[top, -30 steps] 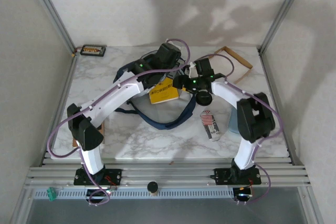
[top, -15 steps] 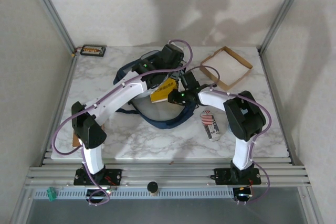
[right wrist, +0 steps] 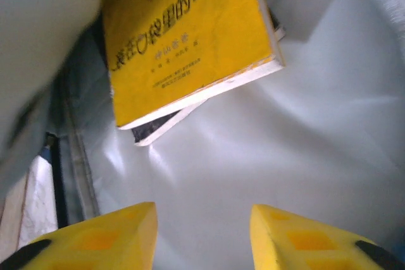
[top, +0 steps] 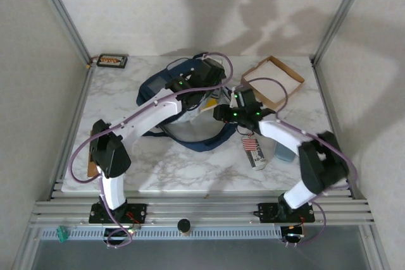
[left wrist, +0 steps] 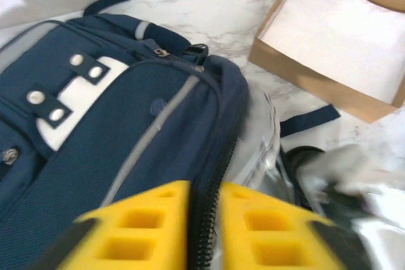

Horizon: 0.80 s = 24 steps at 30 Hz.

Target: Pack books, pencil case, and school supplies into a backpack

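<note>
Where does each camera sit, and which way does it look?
Top external: above and behind the bases, looking down on the marble table, backpack, left arm and right arm.
Left wrist: looks across the backpack's front toward the cardboard tray; the left hand pinches the zipper edge.
Right wrist: looks into the backpack's pale lining at the yellow book; the open right hand shows.
Shared by top and left wrist: backpack, tray.

You've got 1 open cardboard tray [left wrist: 304, 77] on the marble table [left wrist: 221, 11], beyond your left fingers [left wrist: 136, 229] to their right; 1 small dark tray [top: 112, 61] lies far left.
</note>
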Each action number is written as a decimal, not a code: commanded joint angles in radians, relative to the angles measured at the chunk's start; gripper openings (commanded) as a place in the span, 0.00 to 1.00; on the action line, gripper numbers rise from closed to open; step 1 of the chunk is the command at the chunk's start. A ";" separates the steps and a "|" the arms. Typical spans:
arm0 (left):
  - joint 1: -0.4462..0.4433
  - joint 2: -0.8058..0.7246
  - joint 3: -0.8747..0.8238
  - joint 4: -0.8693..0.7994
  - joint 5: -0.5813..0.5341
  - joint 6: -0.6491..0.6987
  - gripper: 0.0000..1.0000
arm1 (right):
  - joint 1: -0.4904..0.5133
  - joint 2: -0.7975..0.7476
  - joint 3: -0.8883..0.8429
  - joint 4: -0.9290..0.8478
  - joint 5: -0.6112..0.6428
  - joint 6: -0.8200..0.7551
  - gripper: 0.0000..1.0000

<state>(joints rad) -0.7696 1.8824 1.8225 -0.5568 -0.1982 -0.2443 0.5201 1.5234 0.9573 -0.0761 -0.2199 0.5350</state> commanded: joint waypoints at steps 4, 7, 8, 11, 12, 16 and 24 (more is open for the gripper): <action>0.051 -0.213 -0.265 0.204 0.263 -0.175 0.66 | -0.006 -0.233 -0.002 -0.140 0.064 -0.023 0.53; 0.110 -0.400 -0.462 0.261 0.240 -0.254 0.79 | 0.027 -0.231 0.042 -0.185 0.034 -0.044 0.57; 0.142 -0.464 -0.523 0.238 0.176 -0.287 0.82 | 0.045 -0.221 0.050 -0.183 0.013 -0.043 0.58; 0.301 -0.601 -0.665 0.129 0.036 -0.375 0.90 | 0.123 -0.171 0.073 -0.164 -0.027 -0.042 0.61; 0.367 -0.638 -0.710 0.082 -0.009 -0.403 0.90 | 0.155 -0.152 0.082 -0.151 -0.027 -0.041 0.62; 0.666 -0.744 -0.884 0.033 -0.041 -0.457 0.94 | 0.262 -0.067 0.103 -0.084 -0.043 -0.019 0.65; 1.012 -0.709 -1.037 0.074 0.006 -0.455 0.99 | 0.371 0.090 0.120 0.050 -0.091 0.049 0.68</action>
<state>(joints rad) 0.1963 1.1561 0.8024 -0.4759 -0.1806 -0.6716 0.8761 1.5852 1.0546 -0.1066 -0.2790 0.5449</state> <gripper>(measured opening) 0.992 0.676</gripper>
